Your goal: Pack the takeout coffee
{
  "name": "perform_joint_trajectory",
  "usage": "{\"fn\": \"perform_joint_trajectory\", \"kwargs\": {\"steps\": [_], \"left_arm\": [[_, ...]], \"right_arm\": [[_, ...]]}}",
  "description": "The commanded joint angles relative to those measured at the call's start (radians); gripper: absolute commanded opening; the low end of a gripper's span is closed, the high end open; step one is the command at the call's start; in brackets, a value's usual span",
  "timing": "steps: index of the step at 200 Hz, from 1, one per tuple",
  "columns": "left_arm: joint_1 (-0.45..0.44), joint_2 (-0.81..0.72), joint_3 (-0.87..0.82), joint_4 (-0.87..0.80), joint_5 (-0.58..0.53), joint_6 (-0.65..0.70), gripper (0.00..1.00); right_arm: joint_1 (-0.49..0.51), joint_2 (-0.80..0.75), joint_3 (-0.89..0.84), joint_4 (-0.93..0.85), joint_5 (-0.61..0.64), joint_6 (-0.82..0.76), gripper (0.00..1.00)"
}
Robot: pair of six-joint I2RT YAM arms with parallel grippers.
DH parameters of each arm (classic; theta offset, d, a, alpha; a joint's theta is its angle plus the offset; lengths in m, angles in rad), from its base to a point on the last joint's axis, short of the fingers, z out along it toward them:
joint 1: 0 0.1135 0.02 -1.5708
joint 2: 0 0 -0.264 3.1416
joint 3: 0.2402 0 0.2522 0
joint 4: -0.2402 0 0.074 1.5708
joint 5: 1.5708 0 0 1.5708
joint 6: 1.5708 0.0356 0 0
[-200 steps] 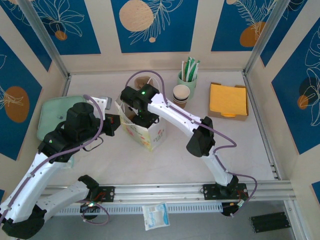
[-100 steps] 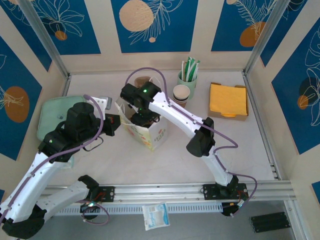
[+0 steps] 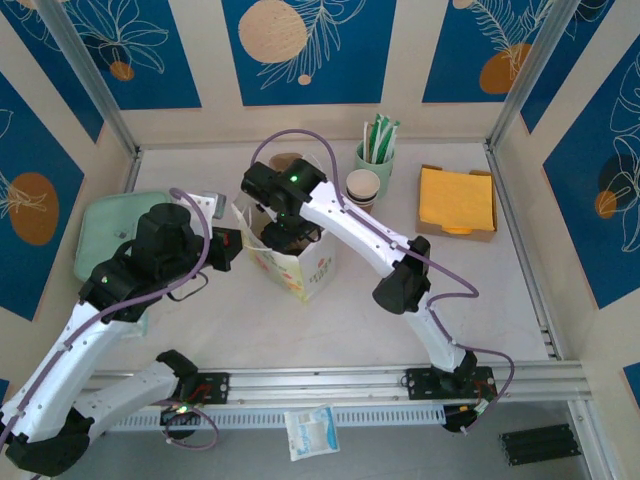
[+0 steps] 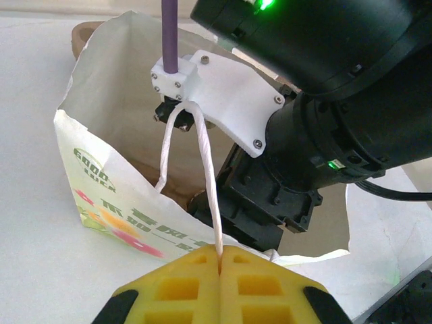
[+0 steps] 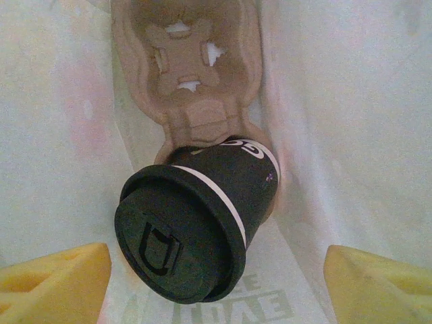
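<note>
Right wrist view: the right gripper [image 5: 216, 280] gapes wide and empty, over the coffee [image 5: 196, 229] lying tilted mid-frame inside the bag [image 5: 351, 101], a carrier [image 5: 196, 61] above it, while the left gripper [image 4: 221, 260] pinches the bag's handle [image 4: 202, 155].

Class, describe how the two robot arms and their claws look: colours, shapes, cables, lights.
Both arms are white tubular links with black joint housings. A purple cable runs along the right arm, and another follows the left arm. A green light glows on the right wrist. The left claw and right claw have yellow pads; the left's show square pockets.
</note>
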Motion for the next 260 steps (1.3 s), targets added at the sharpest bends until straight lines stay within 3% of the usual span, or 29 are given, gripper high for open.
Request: {"fn": "perform_joint_trajectory", "kwargs": {"steps": [1,260], "left_arm": [[0.001,0.002,0.004,0.004,-0.006,-0.007,0.0],[0.001,0.023,0.02,0.011,-0.013,-0.001,0.0]], "right_arm": [[0.007,-0.04,0.04,-0.041,-0.011,0.017,0.83],[0.052,-0.166,0.11,-0.135,0.018,0.039,0.76]]}}
